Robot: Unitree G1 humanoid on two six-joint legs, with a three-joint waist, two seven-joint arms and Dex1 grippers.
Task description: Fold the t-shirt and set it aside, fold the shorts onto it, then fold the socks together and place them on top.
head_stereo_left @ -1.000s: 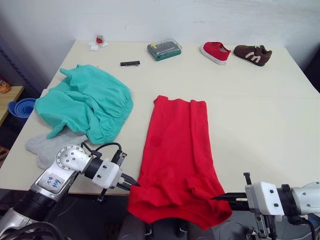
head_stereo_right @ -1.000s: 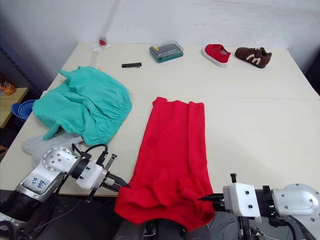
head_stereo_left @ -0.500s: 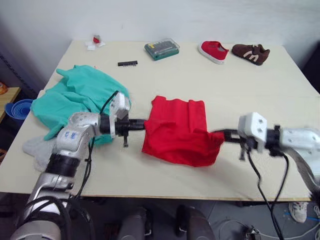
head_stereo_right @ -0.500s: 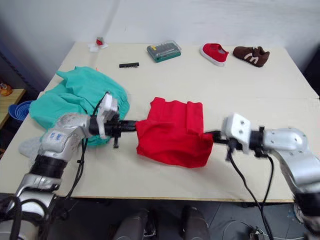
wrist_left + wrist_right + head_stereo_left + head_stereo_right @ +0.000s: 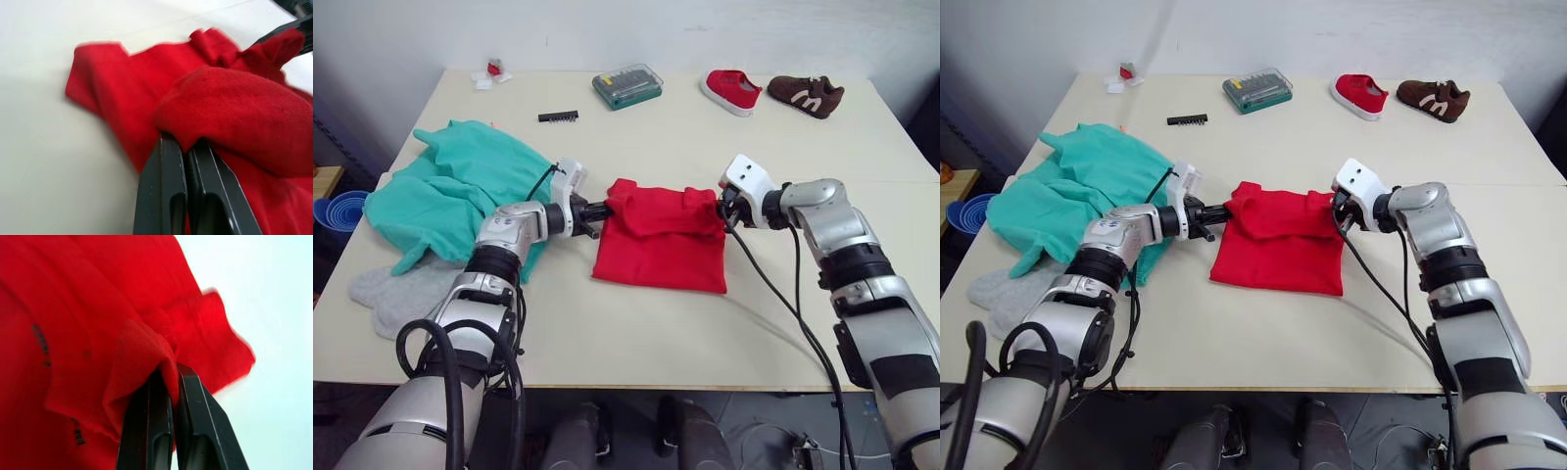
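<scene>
The left gripper (image 5: 188, 142) is clenched on a bunched corner of the t-shirt (image 5: 661, 235); in the left wrist view its two black fingers (image 5: 161, 196) press together with red cloth pinched between them, and the fingertips are buried under the fold. The right gripper (image 5: 168, 369) is likewise closed on the opposite corner, its tips covered by a hump of red fabric in the right wrist view. From the head camera, the left gripper (image 5: 597, 209) meets the shirt's upper left corner and the right gripper (image 5: 724, 204) meets its upper right corner, both at the far edge of the cloth.

The t-shirt lies near the middle of the table (image 5: 705, 127), doubled over into a rough rectangle with a thicker rolled band along its far edge. Its neckband and sleeves are hidden inside the folds.

Left of it, the teal shorts (image 5: 450, 191) lie crumpled, partly covered by the left forearm. The grey socks (image 5: 396, 294) sit at the near left table edge, partly tucked under the shorts, so their outline is hard to separate.

Along the far edge stand a green bit case (image 5: 626, 86), a black bit strip (image 5: 558, 116), a red shoe (image 5: 731, 90) and a brown shoe (image 5: 806, 96). A small red and white object (image 5: 491, 72) at the far left corner is too small to identify. A blue bowl (image 5: 335, 210), cut off by the frame, sits beyond the table's left side.
</scene>
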